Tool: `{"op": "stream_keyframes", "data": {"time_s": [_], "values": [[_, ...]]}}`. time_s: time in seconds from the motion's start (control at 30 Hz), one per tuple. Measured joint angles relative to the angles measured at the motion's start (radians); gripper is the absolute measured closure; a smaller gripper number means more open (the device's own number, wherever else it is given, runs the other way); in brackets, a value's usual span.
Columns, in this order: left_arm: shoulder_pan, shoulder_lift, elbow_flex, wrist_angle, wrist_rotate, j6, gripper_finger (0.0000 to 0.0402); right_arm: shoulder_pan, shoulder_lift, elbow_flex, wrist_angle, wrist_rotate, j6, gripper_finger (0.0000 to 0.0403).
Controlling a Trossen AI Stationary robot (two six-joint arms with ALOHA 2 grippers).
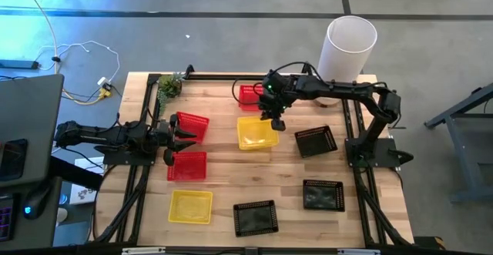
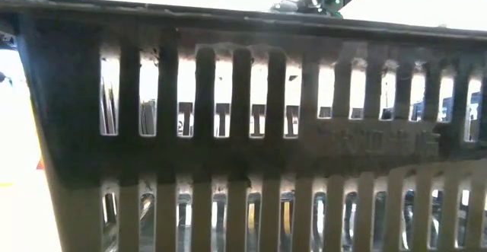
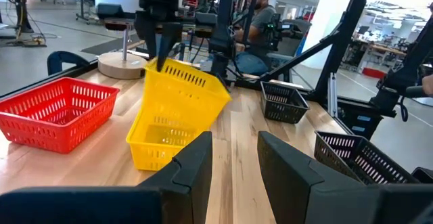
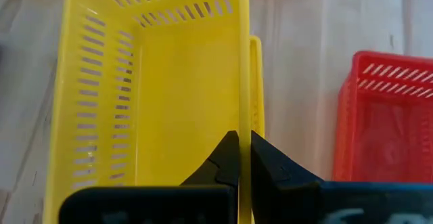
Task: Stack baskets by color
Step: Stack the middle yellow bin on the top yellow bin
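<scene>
I can read no text anywhere here. The black basket (image 2: 251, 130) wall shows faint embossed marks, illegible.

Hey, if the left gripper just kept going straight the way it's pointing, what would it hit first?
Most likely the tilted yellow basket, which the right gripper holds by its rim with shut jaws. It sits almost dead ahead of the left gripper, whose jaws stand open. The red basket lies off to the side. Depth is uncertain.
</scene>
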Motion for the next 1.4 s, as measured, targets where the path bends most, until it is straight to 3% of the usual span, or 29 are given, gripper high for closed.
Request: {"op": "stream_keyframes", "data": {"time_s": [1.2,1.4], "values": [[0.000,0.000,0.000,0.000,0.000,0.002,0.0293,-0.016,0.119,0.001,0.006,0.009,0.061,0.0403],[0.000,0.000,0.000,0.000,0.001,0.001,0.0293,-0.015,0.120,0.001,0.002,0.060,0.093,0.0400]]}}
